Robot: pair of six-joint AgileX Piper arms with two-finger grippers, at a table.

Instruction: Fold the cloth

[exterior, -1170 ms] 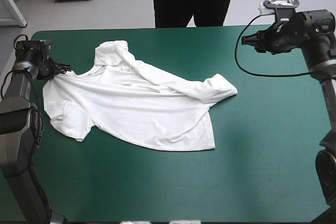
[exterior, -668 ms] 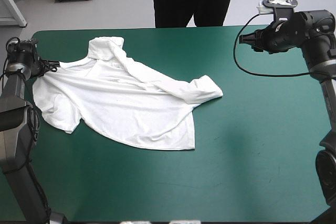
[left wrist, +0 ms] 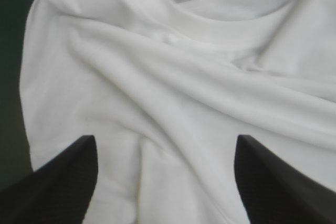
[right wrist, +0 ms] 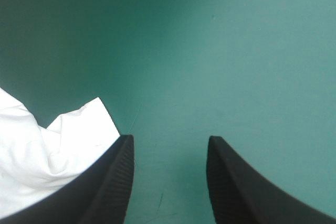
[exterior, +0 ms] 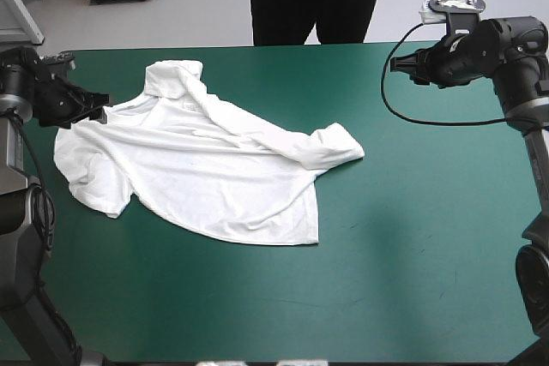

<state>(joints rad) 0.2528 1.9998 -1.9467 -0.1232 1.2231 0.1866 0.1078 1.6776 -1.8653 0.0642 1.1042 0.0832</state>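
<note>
Dragged toward the left edge earlier, the T-shirt is now let go: the left jaws are released and held parted over its shoulder. The white garment is spread, rumpled, across the left half of the teal-green worktop. The right jaws are held apart above the far right corner.

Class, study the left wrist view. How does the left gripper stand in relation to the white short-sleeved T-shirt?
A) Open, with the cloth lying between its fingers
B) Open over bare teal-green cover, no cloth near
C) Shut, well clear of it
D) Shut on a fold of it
A: the left gripper has its black fingers set wide apart, and the white short-sleeved T-shirt fills the gap between them.
</note>
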